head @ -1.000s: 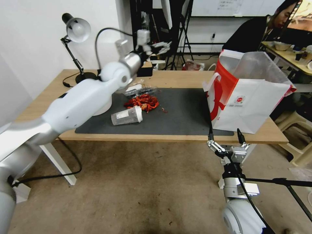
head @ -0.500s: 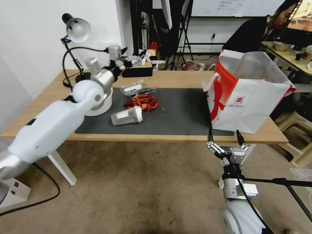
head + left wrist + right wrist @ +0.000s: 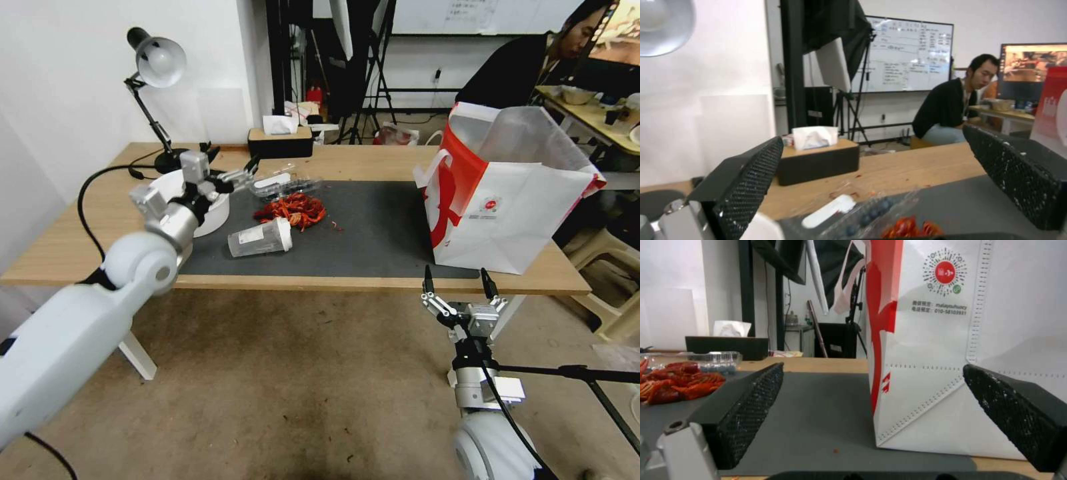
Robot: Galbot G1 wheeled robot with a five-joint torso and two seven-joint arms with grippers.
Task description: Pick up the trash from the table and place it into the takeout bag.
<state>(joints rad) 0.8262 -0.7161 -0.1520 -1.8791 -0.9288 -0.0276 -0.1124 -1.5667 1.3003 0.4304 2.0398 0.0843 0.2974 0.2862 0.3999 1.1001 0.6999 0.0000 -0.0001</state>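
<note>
On the table (image 3: 373, 159), my left gripper (image 3: 231, 158) hangs open just above the white bowl (image 3: 216, 211) at the left end of the dark mat (image 3: 380, 230). Red crayfish shells (image 3: 292, 209) lie beside the bowl, with a clear white-lidded plastic cup (image 3: 260, 238) on its side in front of them. The left wrist view looks between its open fingers (image 3: 744, 186) across the table. The takeout bag (image 3: 517, 200) stands open at the right end. My right gripper (image 3: 457, 281) waits open above the table's front edge, facing the bag (image 3: 951, 350).
A clear plastic clamshell box (image 3: 283, 185) lies behind the shells. A black tissue box (image 3: 280, 142) sits at the back edge and a desk lamp (image 3: 157, 63) at the back left. Tripods and a seated person are behind the table.
My left arm has swung back to the left and down, from high over the table's far edge to just above the bowl, still open and empty. The right gripper barely moved.
</note>
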